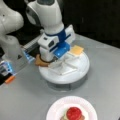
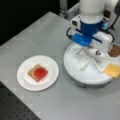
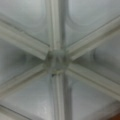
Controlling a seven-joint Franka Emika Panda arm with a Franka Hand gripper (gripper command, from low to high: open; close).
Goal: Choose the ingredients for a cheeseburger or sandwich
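One cheese square [image 2: 113, 70]; one sandwich [image 2: 38, 72] (red round on top).

Grey metal table [image 1: 105, 75]; dark backdrop behind; perforated black board [image 2: 15, 110].

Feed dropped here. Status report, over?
Hand low over divided tray. Sandwich on plate, red round on top. Cheese square in tray.

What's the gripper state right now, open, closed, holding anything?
Gripper: cannot be told; it sits low over the round white divided tray, fingers hidden, nothing seen in its grasp.
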